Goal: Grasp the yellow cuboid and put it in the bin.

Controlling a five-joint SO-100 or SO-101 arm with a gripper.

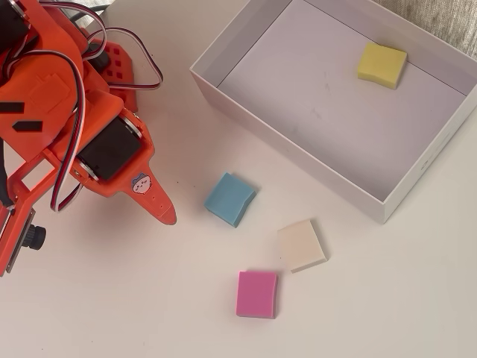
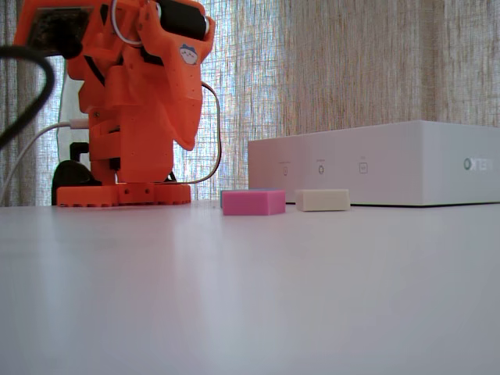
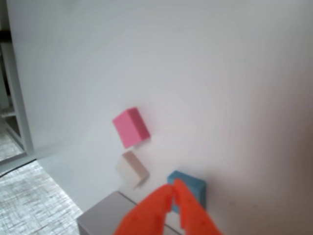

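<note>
Landmark: the bin point(image 1: 298, 153), white walls, lilac-grey floor.

Nearest the fixed camera, the pink block point(image 2: 253, 201) and the cream block point(image 2: 322, 200) lie on the tabletop point(image 2: 250, 297) in front of the bin's long wall. The blue block point(image 1: 230, 198) lies just outside that wall. Jaws point(image 3: 174, 192) closed, tips together, nothing held; in the wrist view they sit beside the blue block, outside the bin.

Farthest, the yellow cuboid point(image 1: 381, 65) lies flat on the bin's floor, near its far wall, clear of the near wall. It is small, square, soft-edged and foam-like, matching the other blocks in size. Task judged done.

Risk: the arm parks near the bin's outer corner; a low sweep could nudge the blue block or bump the light cardboard wall and shift the bin.
</note>
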